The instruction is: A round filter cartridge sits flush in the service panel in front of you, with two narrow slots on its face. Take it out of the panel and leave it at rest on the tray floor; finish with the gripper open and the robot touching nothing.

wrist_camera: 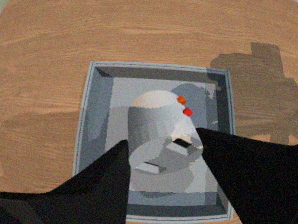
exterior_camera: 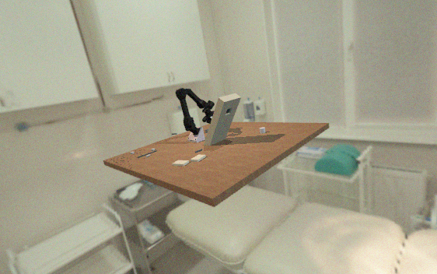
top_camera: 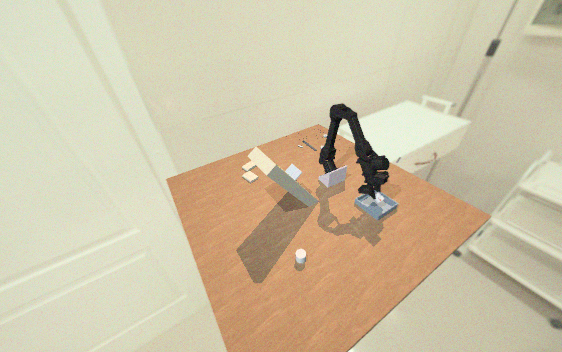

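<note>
The white filter cartridge [top_camera: 380, 198] [wrist_camera: 152, 122] has two slots on the face toward the wrist camera and orange and red marks on its side. My gripper [top_camera: 376, 193] [wrist_camera: 162, 140] is shut on it, one finger on each side. They are over the blue-grey tray [top_camera: 378, 215] [wrist_camera: 96, 112], with the cartridge inside the tray's outline in the wrist view. Whether it touches the tray floor cannot be told. The service panel [top_camera: 295, 188] [exterior_camera: 219, 126] leans on the table, with an opening in it in the exterior view. The tray and cartridge are hidden in that view.
A lavender wedge [top_camera: 334, 177] [exterior_camera: 197, 136] stands by the arm's base. A small white cylinder [top_camera: 300, 256] [exterior_camera: 262, 130] stands apart on the table. Two cream blocks [top_camera: 250, 177] [exterior_camera: 180, 163] and a dark rod [top_camera: 309, 145] [exterior_camera: 147, 154] lie on the panel's other side.
</note>
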